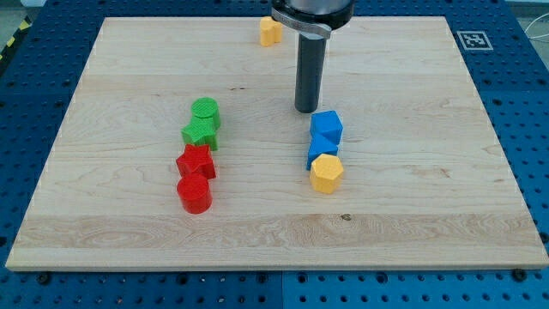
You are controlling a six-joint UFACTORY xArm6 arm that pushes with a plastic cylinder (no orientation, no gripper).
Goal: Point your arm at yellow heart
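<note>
The worktop point(412, 189) is pale wood with a fine grain pattern. The rod is dark grey down to its tip point(307, 110). Two blocks are green point(205, 111) point(200, 133), two red point(196, 161) point(195, 194), two blue point(327, 127) point(321, 149), two yellow point(326, 172) point(270, 31). A black-and-white marker point(472, 39) sits at one corner. The surrounding perforated base point(34, 77) is blue.

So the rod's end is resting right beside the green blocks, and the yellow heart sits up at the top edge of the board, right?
Not quite. In the camera view my tip stands just above the blue blocks, not beside the green blocks, which lie well to the view's left. The yellow heart is indeed at the board's top edge.
</note>
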